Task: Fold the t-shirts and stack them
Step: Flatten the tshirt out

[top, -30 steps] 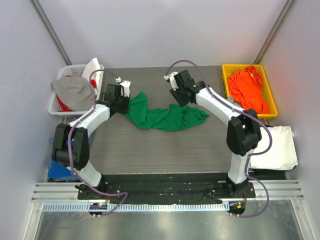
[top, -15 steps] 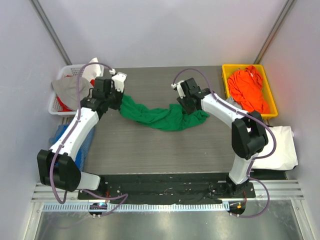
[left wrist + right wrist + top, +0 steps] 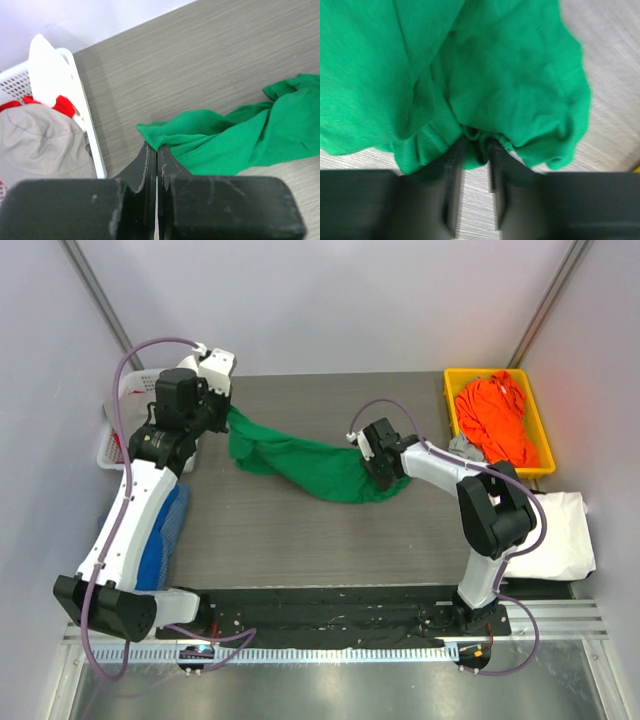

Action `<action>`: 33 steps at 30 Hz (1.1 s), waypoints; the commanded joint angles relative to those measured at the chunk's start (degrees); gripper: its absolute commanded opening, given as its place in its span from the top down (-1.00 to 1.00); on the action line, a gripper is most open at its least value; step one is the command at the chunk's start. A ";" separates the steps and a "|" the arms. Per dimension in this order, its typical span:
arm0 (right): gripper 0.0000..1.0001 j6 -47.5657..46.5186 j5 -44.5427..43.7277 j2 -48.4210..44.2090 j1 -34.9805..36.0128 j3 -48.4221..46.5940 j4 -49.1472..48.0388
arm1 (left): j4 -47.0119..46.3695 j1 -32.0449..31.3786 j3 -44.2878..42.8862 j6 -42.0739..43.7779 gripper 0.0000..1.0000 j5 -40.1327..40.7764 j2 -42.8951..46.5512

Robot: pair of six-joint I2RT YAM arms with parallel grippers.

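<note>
The bright green t-shirt [image 3: 300, 462] lies crumpled and stretched across the middle of the table. My left gripper [image 3: 227, 413] is shut on its left edge; in the left wrist view the jaws [image 3: 156, 146] pinch a hem of the green t-shirt [image 3: 235, 140]. My right gripper [image 3: 383, 472] is closing on a bunched fold at the shirt's right end, with the green t-shirt [image 3: 470, 75] between the fingers [image 3: 451, 165]. The orange t-shirt [image 3: 495, 420] sits heaped in a yellow bin [image 3: 452, 380]. The white t-shirt [image 3: 552, 535] lies folded at the right, beside the table.
A white basket [image 3: 112, 450] at the far left holds a grey hat [image 3: 40, 145] and something red. A blue cloth [image 3: 165, 530] lies by the table's left edge, under the left arm. Grey walls close in the sides.
My left gripper has risen well up, lifting the green shirt's left end off the table. My right gripper has moved nearer and slightly right, down onto the shirt's right end.
</note>
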State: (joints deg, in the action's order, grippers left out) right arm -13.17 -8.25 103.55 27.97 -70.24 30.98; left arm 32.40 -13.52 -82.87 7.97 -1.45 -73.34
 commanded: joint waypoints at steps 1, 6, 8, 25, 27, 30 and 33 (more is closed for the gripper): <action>0.53 0.25 0.43 -0.89 -0.54 1.07 -3.12 | -0.15 0.07 2.09 0.65 1.00 1.01 0.04; 0.98 -0.28 0.60 -2.90 -0.98 2.64 -2.16 | -1.29 0.07 4.03 1.43 1.00 4.35 -0.66; 0.98 -0.45 0.95 -4.66 -0.90 3.61 -0.58 | -1.64 -0.02 4.21 1.79 1.00 6.01 -1.54; 0.98 -5.64 -0.53 -29.27 -2.21 17.59 11.12 | -4.10 3.14 -2.90 2.49 1.00 19.47 -12.78; 0.98 -6.77 -0.63 -30.85 -3.26 17.94 11.38 | -3.93 3.58 -3.44 2.67 1.00 20.26 -14.37; 0.98 -8.18 -0.89 -31.21 -3.88 18.55 11.73 | -4.10 4.20 -4.14 3.37 1.00 21.58 -15.87; 0.98 -9.59 -2.12 -30.69 -3.97 19.69 12.35 | -4.19 4.20 -3.79 3.98 1.00 23.16 -16.57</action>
State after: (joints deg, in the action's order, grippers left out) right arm -19.77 -8.01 73.73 24.29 -51.79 42.15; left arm 30.55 -9.89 -84.36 10.35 17.72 -89.56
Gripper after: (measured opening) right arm 0.037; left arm 0.022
